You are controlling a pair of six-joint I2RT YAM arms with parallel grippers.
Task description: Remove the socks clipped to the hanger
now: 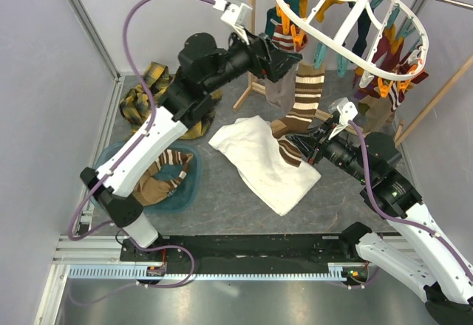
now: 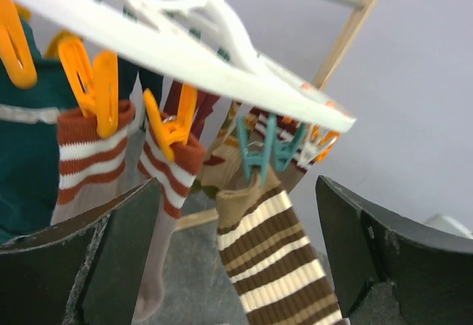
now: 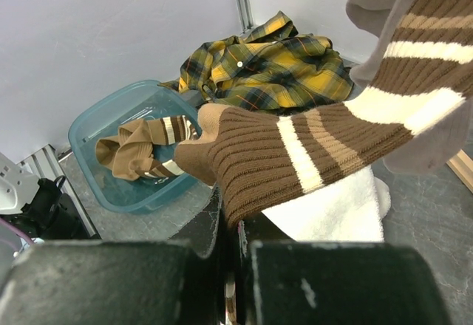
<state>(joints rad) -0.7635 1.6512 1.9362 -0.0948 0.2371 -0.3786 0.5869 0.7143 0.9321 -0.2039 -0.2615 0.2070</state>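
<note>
Beneath the hanger (image 2: 185, 48), left gripper (image 1: 290, 57) spread wide, right gripper (image 3: 233, 230) pinching brown striped sock (image 3: 295, 148).

Ribbed cloth socks (image 3: 310, 140) (smooth plastic hanger (image 2: 170, 52))

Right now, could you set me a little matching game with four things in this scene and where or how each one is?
Things:
1. left hand
2. right hand
3. teal tub
4. white towel

Place or state:
A. lying on the table between the two arms
B. shut on the brown striped sock
C. open, just below the hanger
D. holds tan striped socks

Pairs: 1-C, 2-B, 3-D, 4-A.
</note>
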